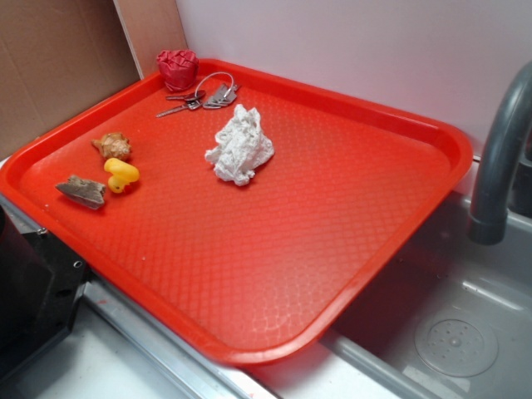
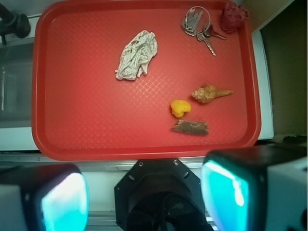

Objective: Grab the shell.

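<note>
Exterior view: a red tray (image 1: 349,249) lies across a sink (image 1: 465,332), with a grey tap (image 1: 499,158) at the right. The shell (image 1: 113,146) sits near the tray's left edge, just beside a yellow duck (image 1: 121,174), with a grey-brown rock (image 1: 81,191) a little nearer the camera. A crumpled white cloth (image 1: 240,146) lies near the tray's middle. Keys (image 1: 204,96) and a red crumpled thing (image 1: 178,69) rest at the far corner. The gripper does not show here.

Wrist view: the gripper (image 2: 144,197) hangs above the tray's near rim, its fingers spread wide with nothing between them, well apart from everything on the tray. The shell (image 2: 210,93) lies right of the middle, its pointed tip toward the right rim. The duck (image 2: 180,108) sits just below and left of it, and the rock (image 2: 191,127) lies below the duck. The cloth (image 2: 137,55) is at upper left, the keys (image 2: 199,26) and red thing (image 2: 234,15) at upper right.
</note>
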